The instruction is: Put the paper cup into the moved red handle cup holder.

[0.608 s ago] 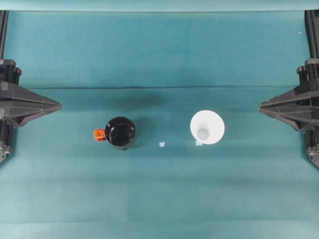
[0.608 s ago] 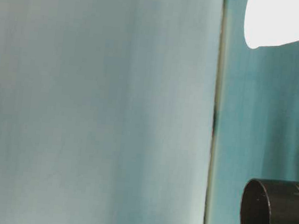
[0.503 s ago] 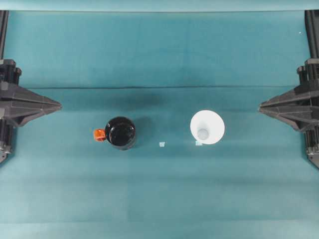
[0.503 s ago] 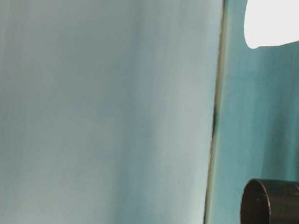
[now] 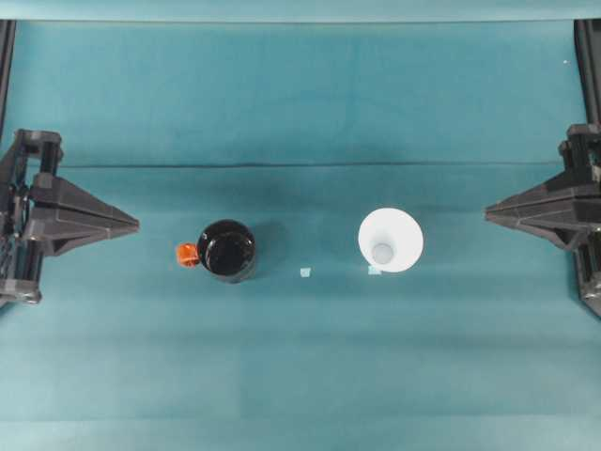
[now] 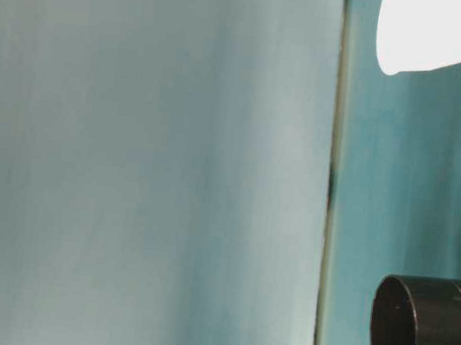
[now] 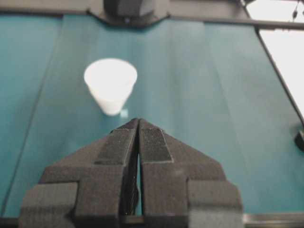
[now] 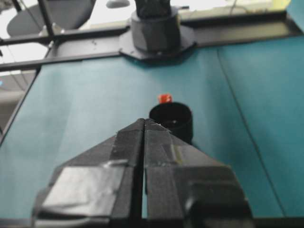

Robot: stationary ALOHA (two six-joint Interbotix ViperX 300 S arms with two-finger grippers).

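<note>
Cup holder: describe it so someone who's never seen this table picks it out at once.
On the teal table, two round items sit apart in a row near the middle. The cup holder is the one on the left in the overhead view, nearer the left gripper. It is glossy black with a small red-orange handle tab on its side, unlike the plain white paper cup.
</note>
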